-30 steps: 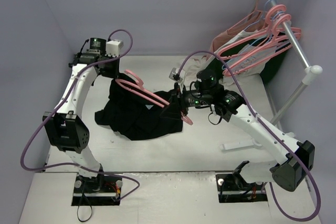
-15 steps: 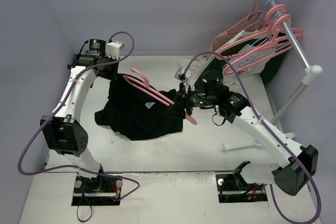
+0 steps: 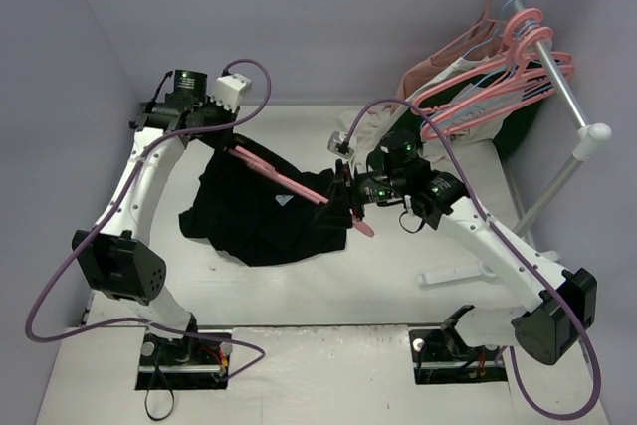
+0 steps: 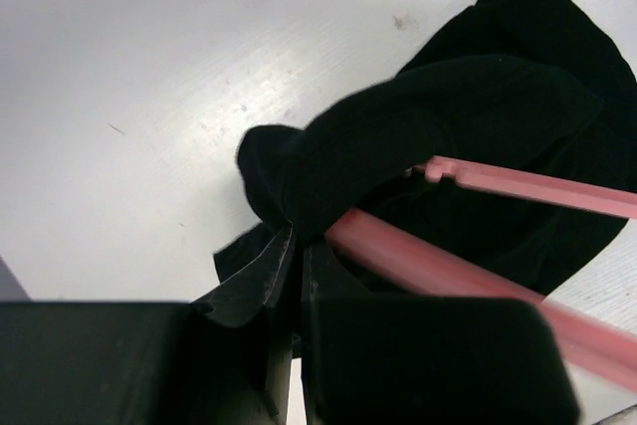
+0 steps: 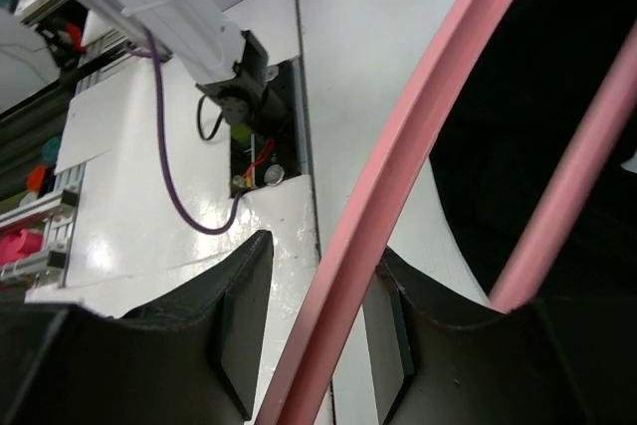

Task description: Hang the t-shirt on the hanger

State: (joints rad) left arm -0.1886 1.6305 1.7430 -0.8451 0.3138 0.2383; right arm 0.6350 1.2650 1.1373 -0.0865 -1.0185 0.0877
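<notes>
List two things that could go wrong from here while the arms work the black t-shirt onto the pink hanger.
1. The left gripper pinches only a small fold of the t-shirt; the fabric might slip free as it is stretched over the hanger.
2. The right gripper holds the hanger by one thin bar, so it could twist or slide in that grip.

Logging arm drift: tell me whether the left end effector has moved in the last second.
Yes. The left end effector, shut on the t-shirt, has shifted slightly right, toward the rack.
</notes>
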